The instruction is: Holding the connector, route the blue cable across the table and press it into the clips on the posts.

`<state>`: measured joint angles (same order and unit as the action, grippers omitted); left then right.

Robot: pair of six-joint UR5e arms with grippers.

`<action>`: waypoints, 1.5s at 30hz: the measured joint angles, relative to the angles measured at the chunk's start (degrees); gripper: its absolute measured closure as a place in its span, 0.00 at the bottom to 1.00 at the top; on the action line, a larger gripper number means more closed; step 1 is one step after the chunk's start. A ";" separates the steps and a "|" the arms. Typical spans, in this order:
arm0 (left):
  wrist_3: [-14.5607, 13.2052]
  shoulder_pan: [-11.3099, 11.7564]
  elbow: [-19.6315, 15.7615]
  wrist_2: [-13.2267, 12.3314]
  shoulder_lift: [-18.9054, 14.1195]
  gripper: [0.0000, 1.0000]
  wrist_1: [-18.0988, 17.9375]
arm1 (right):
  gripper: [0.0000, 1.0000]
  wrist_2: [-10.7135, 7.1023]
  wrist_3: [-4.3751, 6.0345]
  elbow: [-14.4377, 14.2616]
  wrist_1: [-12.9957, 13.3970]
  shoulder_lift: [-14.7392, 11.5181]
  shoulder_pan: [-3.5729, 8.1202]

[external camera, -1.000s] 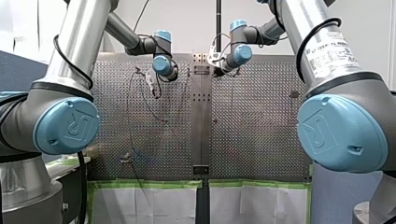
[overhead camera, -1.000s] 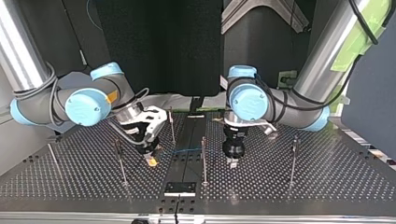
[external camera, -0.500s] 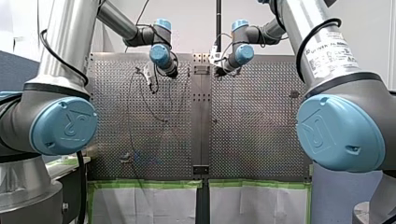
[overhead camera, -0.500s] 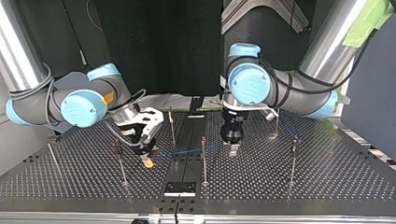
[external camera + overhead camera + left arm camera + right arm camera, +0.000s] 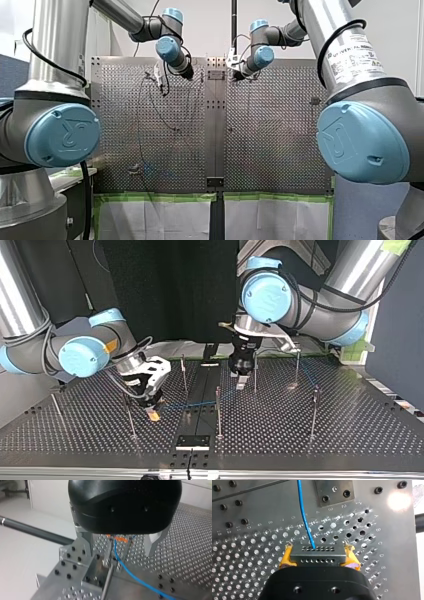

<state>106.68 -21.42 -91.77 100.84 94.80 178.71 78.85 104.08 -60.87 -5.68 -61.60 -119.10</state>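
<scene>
Routing blue cable [image 5: 192, 403], mid-run. Nearest in top view: centre post [image 5: 218, 412]; cable crosses it below its top and looks unclipped. Just behind, at view's left, right jaws are clamped on connector [image 5: 317, 555], yellow pads [image 5: 285, 558] either side, low over surface [image 5: 325, 430]. Farther back, left jaws are spread wide, holding nothing, above the cable. Next, prob.: keep tension, lift cable to post top, press in.

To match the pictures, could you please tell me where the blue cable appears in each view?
Front view: too faint to tell.
Top view: blue cable runs from my right gripper across the centre strip toward my left gripper.
Left wrist view: blue cable between the open fingers.
Right wrist view: blue cable leads ahead from the connector.
Landmark: the centre strip, front and top views.
</scene>
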 joint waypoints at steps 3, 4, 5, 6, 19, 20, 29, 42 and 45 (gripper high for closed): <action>-0.20 -1.10 0.14 0.19 -0.20 0.00 -0.75 | 1.00 0.00 0.00 -0.05 -0.13 -0.06 0.02; -0.10 -1.48 0.28 0.44 -0.21 0.00 -1.07 | 1.00 0.00 0.00 -0.05 -0.19 -0.09 0.03; 0.09 -1.98 0.55 0.83 -0.20 0.00 -1.51 | 1.00 0.00 0.00 -0.05 -0.29 -0.13 0.07; 0.23 -2.37 0.81 1.16 -0.19 0.00 -1.86 | 1.00 0.00 0.00 -0.06 -0.37 -0.15 0.10; 0.21 -8.13 6.00 5.64 2.01 0.00 -1.72 | 1.00 0.26 -0.17 -1.24 -0.72 -1.35 0.72; 0.16 -8.70 6.25 5.96 2.11 0.00 -1.64 | 1.00 0.26 -0.17 -1.26 -0.72 -1.39 0.73; -1.26 -12.95 9.06 8.45 4.63 0.00 -0.06 | 1.00 0.28 -0.19 -1.54 -0.94 -1.47 0.75; -2.07 -13.75 15.37 14.10 10.97 0.00 1.43 | 1.00 0.41 -0.60 -2.64 -0.91 -1.61 1.02; -2.09 -13.53 16.86 14.26 12.45 0.00 1.50 | 1.00 0.43 -0.61 -2.66 -0.85 -1.59 1.14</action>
<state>104.59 -34.95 -74.91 115.10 107.26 180.21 79.28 103.47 -63.53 -6.53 -63.18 -117.95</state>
